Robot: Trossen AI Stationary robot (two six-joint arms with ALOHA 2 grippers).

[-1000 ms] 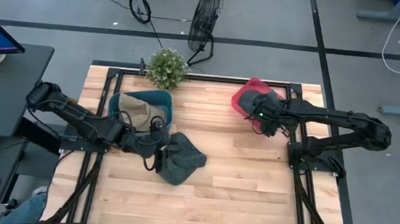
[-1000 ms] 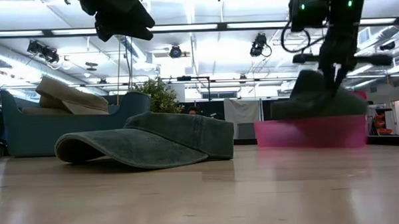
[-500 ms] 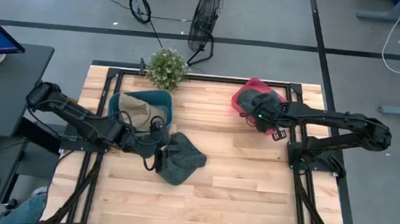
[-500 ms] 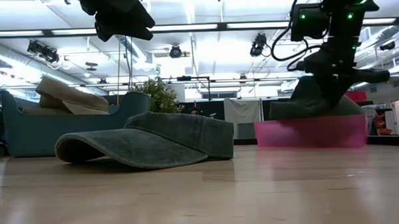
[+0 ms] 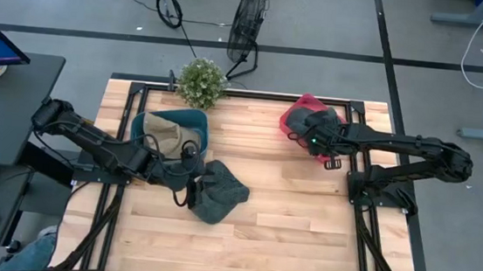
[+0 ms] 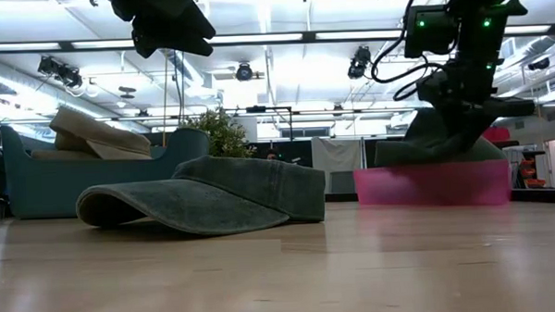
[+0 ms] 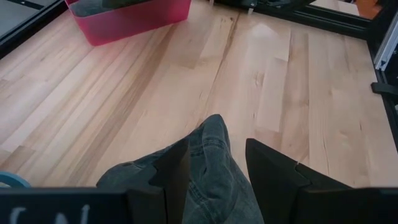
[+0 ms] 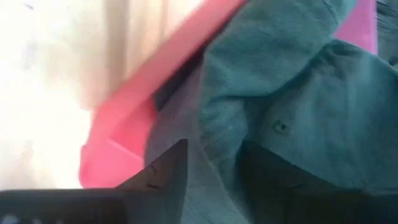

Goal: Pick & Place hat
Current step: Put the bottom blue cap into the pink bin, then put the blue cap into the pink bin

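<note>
Since a second ago the right gripper (image 5: 315,138) has swung its wrist round over the pink bin (image 5: 294,118) and tipped sideways in the low view; the left arm has not shifted. That right gripper sits low over the bin, its fingers (image 8: 163,173) parted a little and pressed down into the folds of a dark green hat (image 8: 280,106), which lies heaped in the bin directly under and ahead of it. Whether the fingers actually pinch the cloth I cannot tell.

The left gripper (image 7: 216,163) hangs well above a second grey-green hat (image 5: 215,193) that lies flat on the counter (image 5: 288,210), its fingers held apart with a fold of the fabric showing between them, gripping nothing I can see. Just behind that gripper stands a teal bin (image 5: 195,119) with a tan hat (image 5: 161,131) inside. Beyond it, at the counter's far edge, is a small potted plant (image 5: 201,81).
</note>
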